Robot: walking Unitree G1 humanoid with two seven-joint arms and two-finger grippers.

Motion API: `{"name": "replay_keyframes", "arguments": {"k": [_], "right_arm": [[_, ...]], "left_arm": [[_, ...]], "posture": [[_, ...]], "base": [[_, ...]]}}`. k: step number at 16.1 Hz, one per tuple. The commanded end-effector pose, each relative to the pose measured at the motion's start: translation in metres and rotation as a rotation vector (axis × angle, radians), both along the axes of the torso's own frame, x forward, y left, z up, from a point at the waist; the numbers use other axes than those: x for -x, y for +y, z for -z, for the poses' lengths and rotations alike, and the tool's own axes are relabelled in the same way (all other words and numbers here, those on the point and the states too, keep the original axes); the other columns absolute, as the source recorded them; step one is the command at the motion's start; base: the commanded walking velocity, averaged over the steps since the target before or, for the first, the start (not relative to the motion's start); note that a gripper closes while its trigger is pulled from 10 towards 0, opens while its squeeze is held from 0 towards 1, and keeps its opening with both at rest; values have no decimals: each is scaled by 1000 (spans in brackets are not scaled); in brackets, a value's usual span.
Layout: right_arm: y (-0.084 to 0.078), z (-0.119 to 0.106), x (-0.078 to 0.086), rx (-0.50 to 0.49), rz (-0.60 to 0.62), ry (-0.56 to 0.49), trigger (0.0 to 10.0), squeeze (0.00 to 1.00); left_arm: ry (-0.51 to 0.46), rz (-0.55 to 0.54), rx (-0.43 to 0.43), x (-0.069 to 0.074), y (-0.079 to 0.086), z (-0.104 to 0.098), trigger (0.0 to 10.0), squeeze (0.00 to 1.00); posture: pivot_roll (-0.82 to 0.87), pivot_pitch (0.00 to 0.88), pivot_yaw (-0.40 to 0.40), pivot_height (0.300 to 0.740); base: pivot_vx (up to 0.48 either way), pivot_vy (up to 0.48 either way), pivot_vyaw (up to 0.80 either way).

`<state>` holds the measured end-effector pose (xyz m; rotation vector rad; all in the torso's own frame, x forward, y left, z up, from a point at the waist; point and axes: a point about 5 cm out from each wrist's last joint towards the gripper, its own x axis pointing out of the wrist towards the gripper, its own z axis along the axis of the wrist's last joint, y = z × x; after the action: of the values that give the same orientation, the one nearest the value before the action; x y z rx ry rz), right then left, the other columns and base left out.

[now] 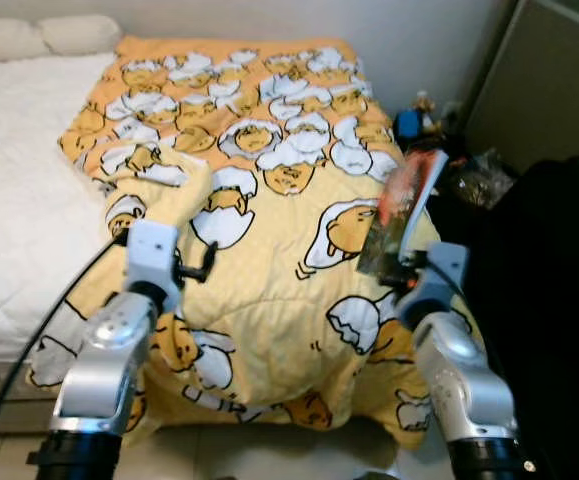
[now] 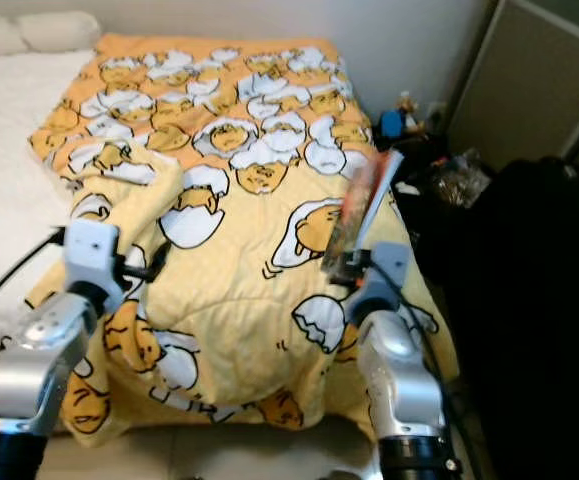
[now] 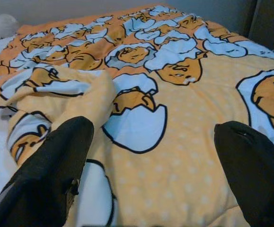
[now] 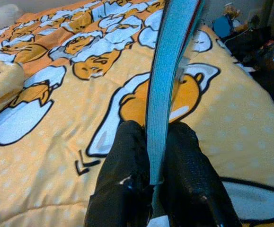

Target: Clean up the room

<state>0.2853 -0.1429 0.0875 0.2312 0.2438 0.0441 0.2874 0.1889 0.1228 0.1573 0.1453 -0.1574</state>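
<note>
You've got the book (image 1: 405, 205) pinched edge-on in your right tool (image 4: 156, 156), both black fingers (image 4: 127, 161) pressed flat against its covers, and it's held upright above the right side of the bed (image 1: 19, 200), over the yellow egg-print blanket (image 1: 269, 220). Over on the left, your left tool (image 3: 153, 165) hangs above the blanket with its fingers (image 3: 56, 165) spread wide apart, gripping nothing. Just beyond it the blanket bunches into a folded ridge. Farther left lies bare white mattress, with pillows (image 1: 39, 35) at the far left corner. Right of the bed, small clutter (image 1: 424, 115) sits on the floor by the wall.
</note>
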Motion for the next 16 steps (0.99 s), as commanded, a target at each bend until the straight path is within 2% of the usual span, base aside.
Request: {"name": "replay_keyframes", "arguments": {"k": [1, 10, 13, 16], "right_arm": [[-4, -15, -6, 15, 8, -57, 10000, 0], [-4, -17, -10, 17, 23, -65, 10000, 0], [-4, -18, -12, 13, 25, -71, 10000, 0], [-2, -19, -13, 12, 20, -77, 10000, 0]], "left_arm": [[-6, 11, -5, -1, -4, -1, 10000, 102], [-14, -1, -9, -4, -2, -3, 10000, 102], [-19, -7, -9, -6, -1, -5, 10000, 106], [-20, -25, -3, -8, 1, -4, 10000, 102]], "posture": [[-55, 0, 26, 740], [-52, 0, 33, 740], [-49, 0, 34, 740], [-48, 0, 35, 740]], "base": [[0, 390, 0], [0, 394, 0], [0, 430, -754], [0, 436, -148]]}}
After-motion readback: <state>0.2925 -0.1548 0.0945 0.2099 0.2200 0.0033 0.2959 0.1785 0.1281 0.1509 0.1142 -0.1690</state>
